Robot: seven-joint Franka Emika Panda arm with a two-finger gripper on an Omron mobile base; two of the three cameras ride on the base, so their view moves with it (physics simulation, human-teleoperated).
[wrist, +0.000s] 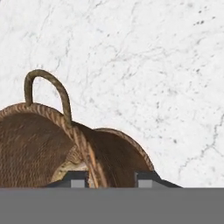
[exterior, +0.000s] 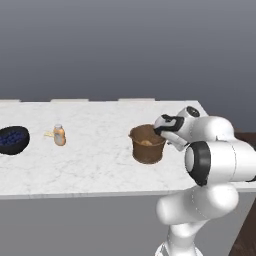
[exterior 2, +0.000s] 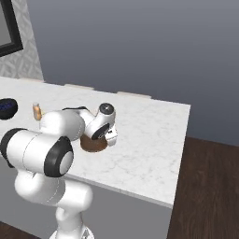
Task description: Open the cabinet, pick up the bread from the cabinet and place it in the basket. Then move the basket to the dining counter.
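Note:
The round brown basket (exterior: 147,149) stands on the dining counter (exterior: 95,160), near its right end. Inside it lies the golden-brown bread (exterior: 146,142), which shows pale past the rim in the hand view (wrist: 70,168). My gripper (exterior: 159,132) sits at the basket's right rim. In the hand view the gripper (wrist: 113,177) straddles the woven rim, one finger inside the basket (wrist: 48,144) and one outside, open around the wall just beside a loop handle (wrist: 48,85). From the right base view my arm covers most of the basket (exterior 2: 93,144). The cabinet is out of view.
A dark blue bowl (exterior: 12,139) and a small orange bottle (exterior: 59,135) stand on the counter's left part. The counter's right edge (exterior 2: 179,154) drops to a dark wood floor (exterior 2: 205,186). Bare marble lies in front of the basket.

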